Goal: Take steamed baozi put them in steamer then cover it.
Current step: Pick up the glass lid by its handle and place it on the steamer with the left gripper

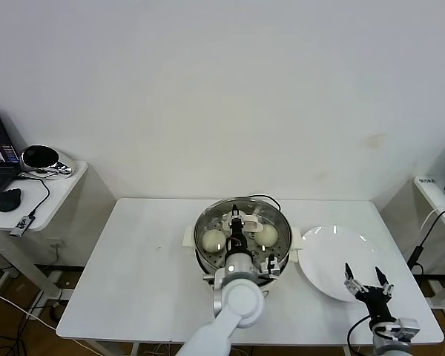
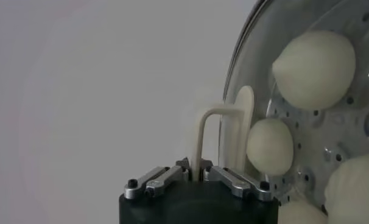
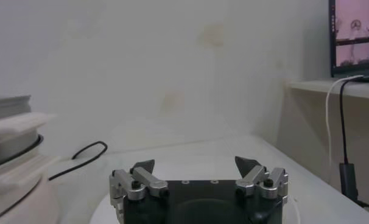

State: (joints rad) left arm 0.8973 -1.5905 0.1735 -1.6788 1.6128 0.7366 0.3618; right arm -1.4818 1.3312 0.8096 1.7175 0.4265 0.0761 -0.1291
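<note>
1. A white table (image 1: pixel 148 252) stands against a bare white wall.
2. The left gripper (image 2: pixel 200 175) is clamped on the cover's cream handle (image 2: pixel 224 131), with the cover (image 1: pixel 242 226) over the steamer (image 1: pixel 208 263).
3. The baozi (image 2: pixel 315 68) already sit on the tray inside.
4. By the look of it, only letting go remains.
5. The right gripper (image 1: pixel 368 282) waits with fingers spread over the bare plate (image 1: pixel 330 256).

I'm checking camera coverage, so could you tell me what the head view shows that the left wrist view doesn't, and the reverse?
Only the head view shows the white plate, the open right gripper over it, and the whole steamer. Only the left wrist view shows the left gripper shut on the cover handle close up. Both show the cover on the steamer with baozi beneath the glass.
</note>
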